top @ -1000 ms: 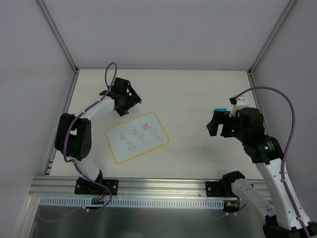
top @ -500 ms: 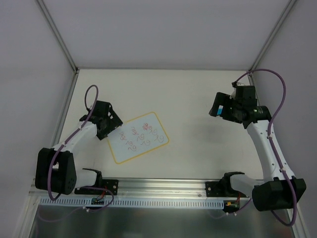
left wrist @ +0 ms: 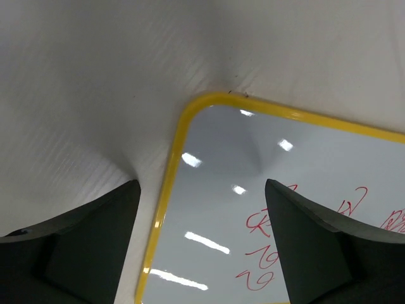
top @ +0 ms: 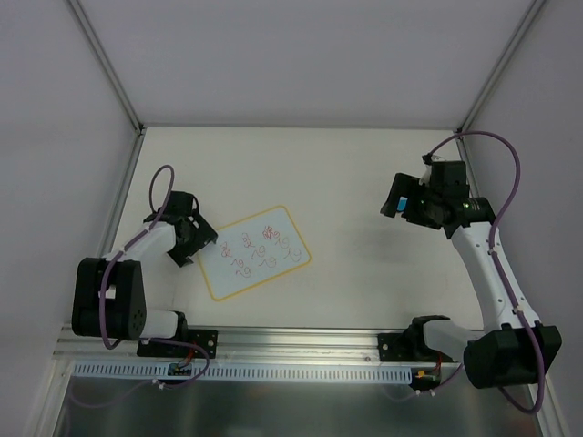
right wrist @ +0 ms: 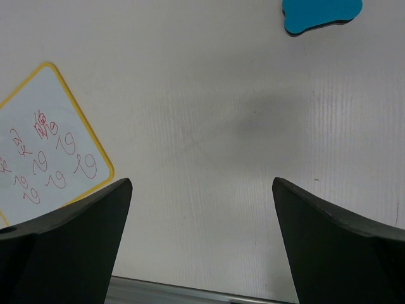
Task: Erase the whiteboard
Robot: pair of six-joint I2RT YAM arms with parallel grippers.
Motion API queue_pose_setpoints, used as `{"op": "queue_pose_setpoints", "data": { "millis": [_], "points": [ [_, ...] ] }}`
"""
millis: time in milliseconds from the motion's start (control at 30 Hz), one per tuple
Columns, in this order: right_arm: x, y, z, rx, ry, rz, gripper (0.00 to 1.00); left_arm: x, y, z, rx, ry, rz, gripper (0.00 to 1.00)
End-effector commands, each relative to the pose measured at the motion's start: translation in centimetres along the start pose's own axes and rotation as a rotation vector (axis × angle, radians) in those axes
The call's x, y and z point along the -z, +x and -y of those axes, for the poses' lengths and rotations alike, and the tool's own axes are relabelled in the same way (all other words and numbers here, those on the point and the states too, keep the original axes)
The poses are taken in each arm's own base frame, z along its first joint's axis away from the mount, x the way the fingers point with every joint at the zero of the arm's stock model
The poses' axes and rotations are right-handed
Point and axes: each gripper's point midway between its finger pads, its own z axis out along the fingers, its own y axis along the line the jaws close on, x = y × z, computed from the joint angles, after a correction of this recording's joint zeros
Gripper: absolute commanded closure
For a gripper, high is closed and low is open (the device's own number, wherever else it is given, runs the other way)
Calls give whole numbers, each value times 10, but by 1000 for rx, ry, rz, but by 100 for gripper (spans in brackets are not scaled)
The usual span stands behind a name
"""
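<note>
Near side of table (top: 355,273), left of centre: I find the whiteboard (top: 241,278) lying flat, its long axis running left to right with the right end swung away from me.
Whiteboard look: white face, thin yellow rim, rounded corners; red scribbles (top: 264,248) cover the middle and right part. I judge that nothing is wiped yet.
Left gripper (left wrist: 201,185): jaws stand apart and hold nothing. The board's left corner lies between my fingers, one over bare table and one over the white face. I cannot tell whether they touch it.
Nearer arm to board: the left, right at its corner; the right arm is well apart, off to the board's right.
Right gripper (right wrist: 201,183): fingers spread wide and empty, hanging above bare table on the right side.
Eraser (right wrist: 321,14): small blue block on the table beyond my right fingertips, ahead and off to the right in the wrist view, clear of both fingers.
Key relation (my judgement): the right arm must go forward and a little right for the eraser, then carry it left to the board, while the left is placed to pin the corner.
</note>
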Motion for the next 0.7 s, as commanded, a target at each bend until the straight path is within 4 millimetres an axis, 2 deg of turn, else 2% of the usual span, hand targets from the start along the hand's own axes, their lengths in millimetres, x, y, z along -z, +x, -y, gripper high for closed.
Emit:
{"op": "queue_pose_setpoints", "data": {
  "millis": [0,200,367,467,533,567,600,633,667],
  "points": [
    [6,-12,-5,-4,-25,53,1,-10,4,13,-13,42,-46,21],
    [6,-14,-3,-1,-9,59,1,-14,17,31,-26,114,-97,30],
    [-3,-20,1,-4,20,49,1,-11,33,46,-58,147,-132,31],
    [-7,-30,4,18,45,65,1,-10,37,47,-56,149,-141,31],
    [-17,-34,8,46,66,43,1,-8,36,49,-60,159,-133,31],
    [-18,-45,11,89,86,58,1,-7,35,51,-63,163,-130,30],
    [-28,-45,14,100,102,27,1,-6,33,52,-67,170,-124,30],
    [-32,-48,17,99,112,20,1,-5,33,53,-68,171,-120,29],
    [-33,-60,21,50,126,35,1,-4,32,54,-71,176,-116,29]
  ]
}}
